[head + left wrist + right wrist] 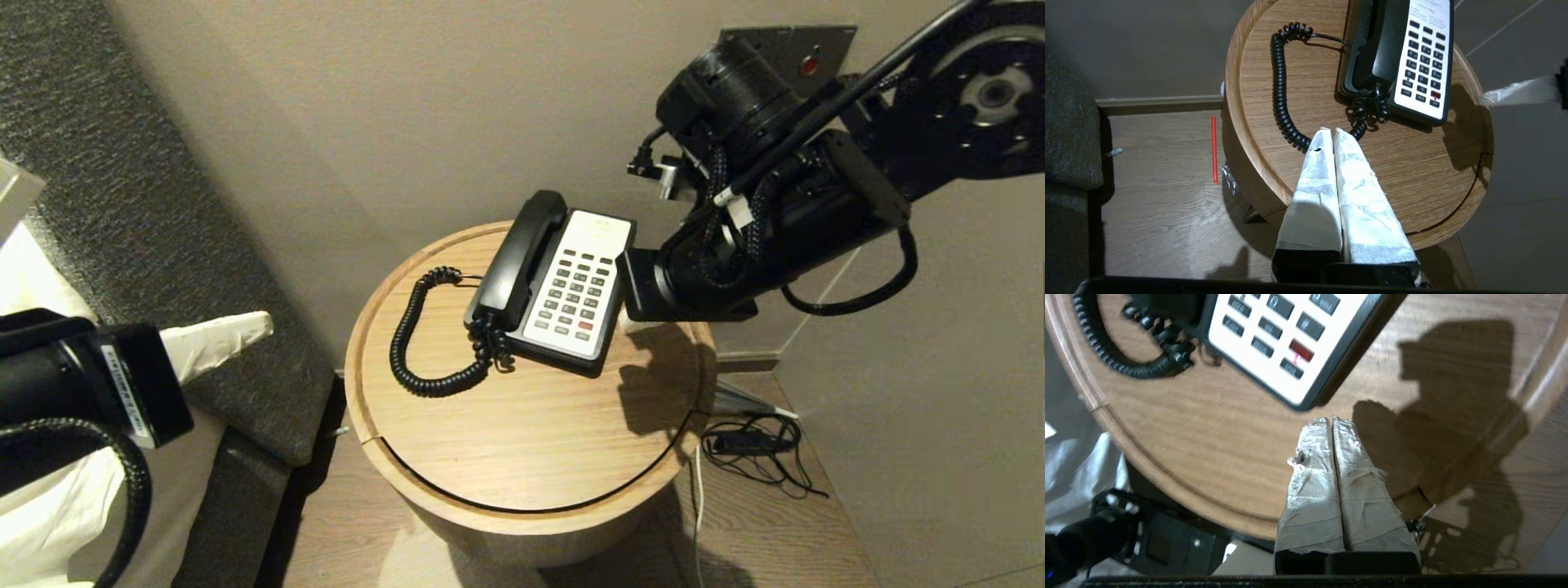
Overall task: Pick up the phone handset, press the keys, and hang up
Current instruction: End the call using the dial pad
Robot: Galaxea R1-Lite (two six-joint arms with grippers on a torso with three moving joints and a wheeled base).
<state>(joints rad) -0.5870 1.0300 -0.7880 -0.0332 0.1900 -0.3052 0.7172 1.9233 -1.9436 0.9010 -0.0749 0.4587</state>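
Note:
A phone [571,286] with a white keypad stands on a round wooden table [522,425]. Its black handset [520,253] rests on the cradle on the phone's left side, and its coiled cord [404,343] loops over the table. My right gripper [1331,419] is shut and empty, hovering just off the phone's near right corner, by the red key [1301,350]. In the head view my right wrist [694,269] hides its fingers. My left gripper [265,322] is shut and empty, off the table's left side; in its wrist view [1329,130] it points toward the cord [1280,90] and handset [1380,45].
A dark upholstered headboard [122,204] and white bedding stand to the left. Black cables [755,445] lie on the floor to the right of the table. A red stick [1214,149] lies on the floor to the left of the table. A wall is close behind the table.

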